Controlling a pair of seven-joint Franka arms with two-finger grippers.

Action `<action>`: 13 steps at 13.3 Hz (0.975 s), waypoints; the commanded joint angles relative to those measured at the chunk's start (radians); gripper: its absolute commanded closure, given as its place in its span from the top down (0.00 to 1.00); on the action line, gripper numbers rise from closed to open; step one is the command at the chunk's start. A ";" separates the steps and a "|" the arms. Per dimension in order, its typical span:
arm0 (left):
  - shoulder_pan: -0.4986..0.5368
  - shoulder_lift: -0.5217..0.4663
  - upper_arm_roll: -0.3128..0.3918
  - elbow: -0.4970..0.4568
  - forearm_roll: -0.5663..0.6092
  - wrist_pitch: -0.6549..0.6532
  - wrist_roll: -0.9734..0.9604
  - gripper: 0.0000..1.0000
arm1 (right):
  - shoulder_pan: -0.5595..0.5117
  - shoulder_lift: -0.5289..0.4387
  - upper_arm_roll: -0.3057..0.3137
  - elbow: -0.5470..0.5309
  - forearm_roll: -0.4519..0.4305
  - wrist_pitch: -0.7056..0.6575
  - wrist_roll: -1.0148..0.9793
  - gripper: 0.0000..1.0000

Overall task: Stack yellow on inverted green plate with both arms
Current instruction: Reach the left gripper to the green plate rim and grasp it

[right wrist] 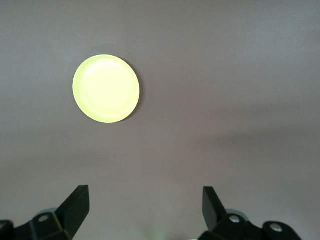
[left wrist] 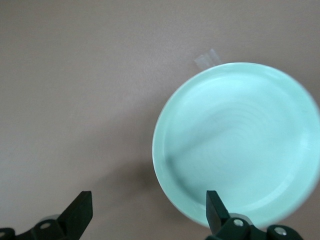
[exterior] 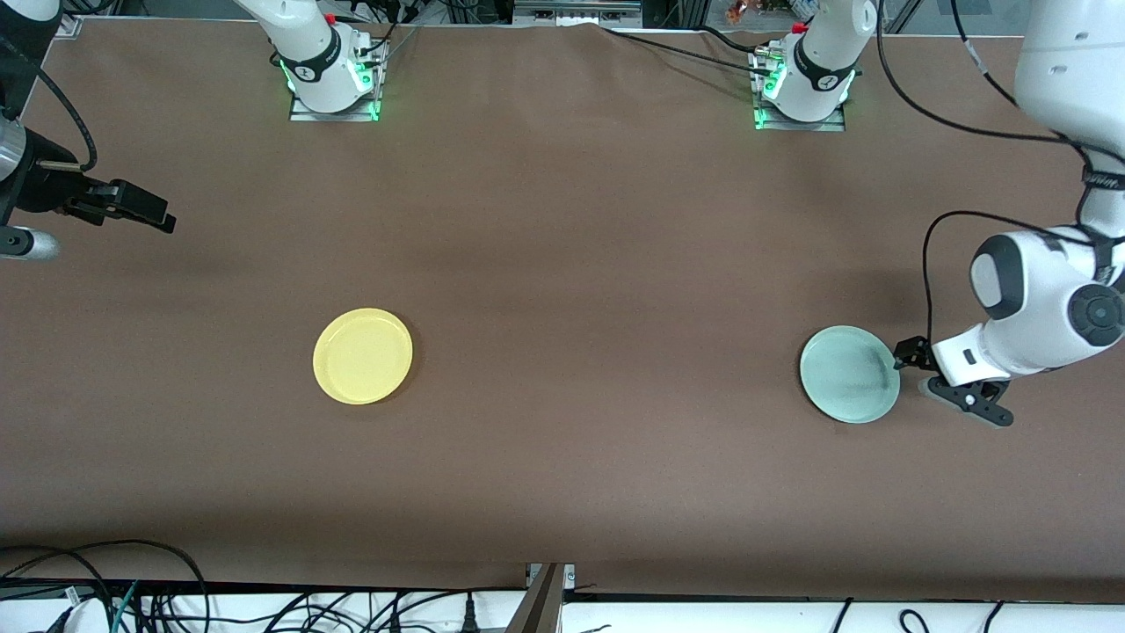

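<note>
Green plate [exterior: 849, 374] beside left pincer [exterior: 918, 374] (spread).

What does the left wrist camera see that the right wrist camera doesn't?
Only the left wrist view shows the green plate, right side up, close under the open left end effector, with one fingertip over its rim. Only the right wrist view shows the yellow plate, well away from the open right end effector. Both show the brown table and two spread black fingers.

The green plate [left wrist: 240, 145] is cut off at the left wrist view's edge.
</note>
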 commanded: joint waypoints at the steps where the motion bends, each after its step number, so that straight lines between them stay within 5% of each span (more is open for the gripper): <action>1: 0.017 0.090 -0.016 0.040 0.002 0.081 0.045 1.00 | -0.007 0.003 0.007 0.001 -0.010 -0.002 0.005 1.00; 2: 0.021 0.104 -0.020 0.040 0.000 0.094 0.045 1.00 | -0.007 0.003 0.010 0.001 -0.009 -0.002 0.005 1.00; 3: 0.019 0.110 -0.022 0.040 -0.001 0.098 0.045 0.84 | -0.006 0.005 0.011 0.001 -0.007 -0.002 0.005 1.00; 5: 0.016 0.113 -0.022 0.038 0.000 0.097 0.045 0.10 | -0.002 0.012 0.013 0.001 -0.009 -0.002 0.005 1.00; 6: 0.013 0.112 -0.022 0.038 0.002 0.097 0.045 0.00 | -0.002 0.012 0.013 0.001 -0.009 -0.002 0.005 1.00; 13: -0.042 0.063 -0.022 0.041 0.038 0.074 0.039 0.00 | -0.001 0.015 0.013 0.004 -0.015 0.000 0.018 1.00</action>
